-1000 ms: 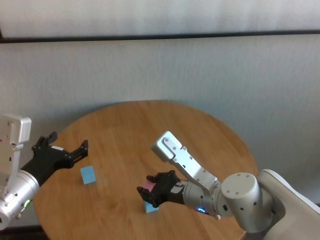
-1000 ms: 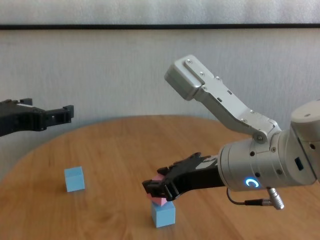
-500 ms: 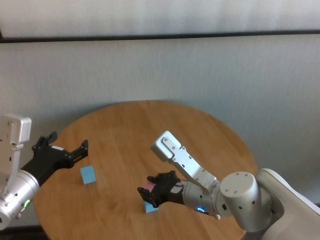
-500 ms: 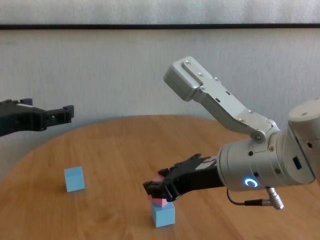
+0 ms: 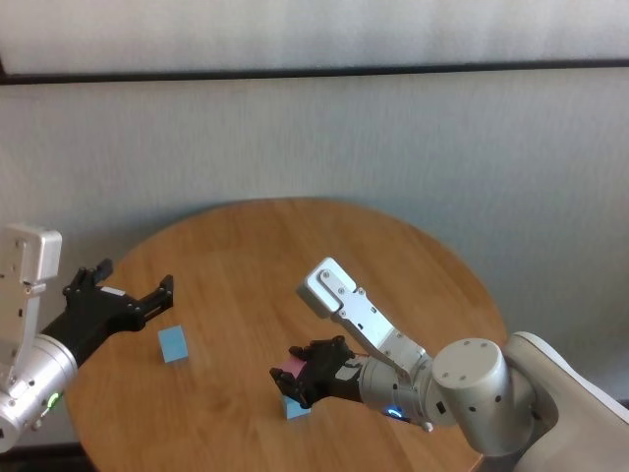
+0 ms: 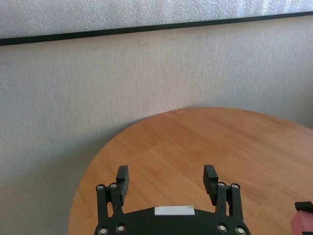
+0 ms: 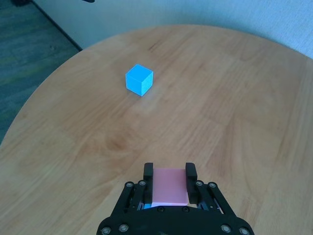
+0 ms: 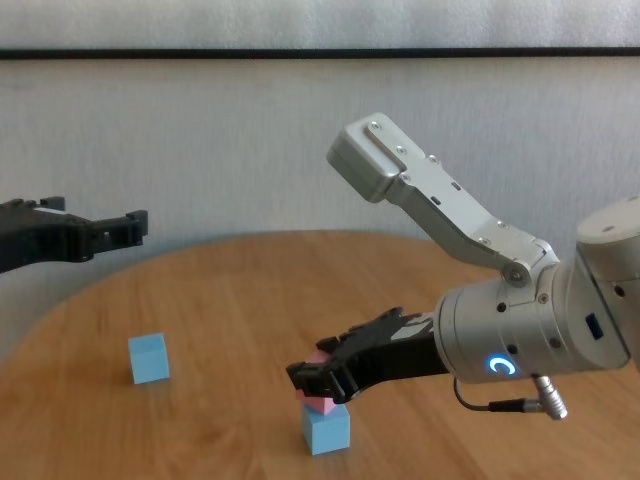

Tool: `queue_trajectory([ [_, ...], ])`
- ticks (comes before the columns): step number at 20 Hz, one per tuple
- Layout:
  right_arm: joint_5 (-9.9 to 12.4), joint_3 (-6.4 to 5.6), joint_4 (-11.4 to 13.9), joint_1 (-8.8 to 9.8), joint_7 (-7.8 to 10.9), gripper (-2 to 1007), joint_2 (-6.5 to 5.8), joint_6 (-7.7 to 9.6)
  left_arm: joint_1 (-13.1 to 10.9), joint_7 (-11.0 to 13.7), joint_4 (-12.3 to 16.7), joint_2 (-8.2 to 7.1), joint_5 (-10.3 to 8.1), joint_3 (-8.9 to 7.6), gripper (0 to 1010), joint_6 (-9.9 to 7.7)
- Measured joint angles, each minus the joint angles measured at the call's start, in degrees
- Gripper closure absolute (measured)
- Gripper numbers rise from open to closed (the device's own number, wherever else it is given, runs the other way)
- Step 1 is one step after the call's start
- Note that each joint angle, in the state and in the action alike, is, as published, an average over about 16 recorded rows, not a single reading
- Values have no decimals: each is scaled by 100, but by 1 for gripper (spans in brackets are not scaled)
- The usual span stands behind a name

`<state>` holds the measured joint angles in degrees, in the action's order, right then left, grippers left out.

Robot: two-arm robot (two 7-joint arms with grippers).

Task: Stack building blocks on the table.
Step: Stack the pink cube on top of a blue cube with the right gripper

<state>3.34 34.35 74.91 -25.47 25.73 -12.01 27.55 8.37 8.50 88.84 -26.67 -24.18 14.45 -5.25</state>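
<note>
My right gripper (image 8: 318, 379) is shut on the pink block (image 8: 320, 401) and holds it directly on top of a light blue block (image 8: 327, 430) near the front of the round wooden table (image 8: 250, 300). The pink block also shows between the fingers in the right wrist view (image 7: 169, 187). The second light blue block (image 8: 148, 358) stands alone on the table to the left, also in the head view (image 5: 173, 344) and right wrist view (image 7: 139, 80). My left gripper (image 6: 167, 179) is open and empty, held above the table's left edge (image 5: 123, 300).
A pale textured wall (image 5: 314, 138) with a dark rail rises behind the table. The table's far half (image 5: 295, 246) is bare wood. My right forearm (image 8: 520, 330) reaches over the table's right front.
</note>
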Motion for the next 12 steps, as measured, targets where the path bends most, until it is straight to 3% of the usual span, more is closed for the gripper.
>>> queue_trajectory([
  [6,4,3,0,0,-3,577,-4,-2,0,0,0,0,0,0,11,0],
  [12,8,7,0,0,-6,444,-8,-4,0,0,0,0,0,0,11,0],
])
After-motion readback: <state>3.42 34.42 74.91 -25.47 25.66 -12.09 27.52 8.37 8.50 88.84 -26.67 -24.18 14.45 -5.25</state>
